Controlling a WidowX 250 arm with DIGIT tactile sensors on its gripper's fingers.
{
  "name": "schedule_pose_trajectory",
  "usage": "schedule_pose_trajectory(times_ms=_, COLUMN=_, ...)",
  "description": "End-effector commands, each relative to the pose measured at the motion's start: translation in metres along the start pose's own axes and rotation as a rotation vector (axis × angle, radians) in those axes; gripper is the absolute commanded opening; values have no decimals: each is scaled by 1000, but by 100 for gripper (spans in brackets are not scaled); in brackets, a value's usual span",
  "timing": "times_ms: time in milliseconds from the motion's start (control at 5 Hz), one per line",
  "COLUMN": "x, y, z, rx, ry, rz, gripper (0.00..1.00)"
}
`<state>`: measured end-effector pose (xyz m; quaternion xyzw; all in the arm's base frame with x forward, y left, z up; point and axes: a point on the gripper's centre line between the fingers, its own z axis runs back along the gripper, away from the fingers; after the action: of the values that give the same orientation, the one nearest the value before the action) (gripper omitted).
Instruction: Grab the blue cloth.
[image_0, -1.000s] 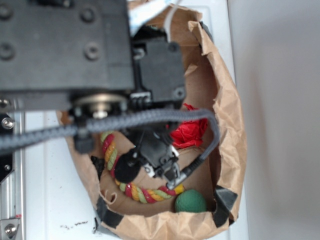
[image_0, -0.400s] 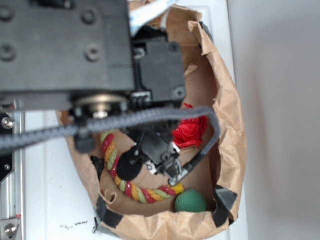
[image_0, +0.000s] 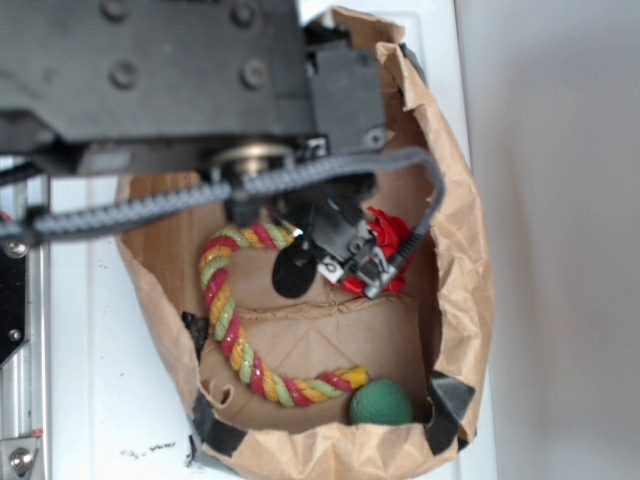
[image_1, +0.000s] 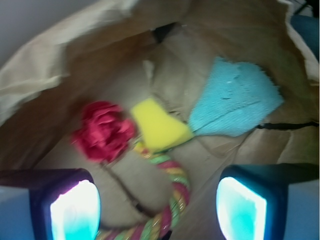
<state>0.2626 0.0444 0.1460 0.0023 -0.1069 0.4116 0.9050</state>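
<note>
The blue cloth (image_1: 234, 102), pale aqua and fuzzy, lies on the brown paper in the upper right of the wrist view. In the exterior view the arm hides it. My gripper (image_1: 159, 210) is open, its two glowing pads far apart at the bottom corners, with only a stretch of rope between them. The cloth lies ahead and to the right of the jaws, not touching them. In the exterior view the gripper (image_0: 345, 262) hovers over the red rosette (image_0: 392, 238) inside the paper bag.
A yellow sponge wedge (image_1: 159, 124) lies beside the cloth, with the red rosette (image_1: 102, 131) to its left. A curved red-yellow-green rope and a green ball (image_0: 380, 403) lie in the bag, whose crumpled brown walls (image_0: 465, 260) rise all around.
The arm has moved up and right in the exterior view. The gripper went from over the rope, by the bag's front, to beside the red rosette.
</note>
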Motion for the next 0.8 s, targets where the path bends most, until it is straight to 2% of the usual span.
schedule_pose_trajectory(times_ms=0, x=-2, y=4, z=22, rx=-2, ry=-58, rz=499, gripper=100)
schedule_pose_trajectory(times_ms=200, x=-4, y=-2, z=21, rx=2, ry=-14, rz=651, gripper=100)
schedule_pose_trajectory(times_ms=400, x=3, y=1, z=1, rx=19, ry=-17, rz=700, gripper=100)
schedule_pose_trajectory(times_ms=600, x=13, y=3, z=-25, rx=61, ry=-53, rz=702, gripper=100)
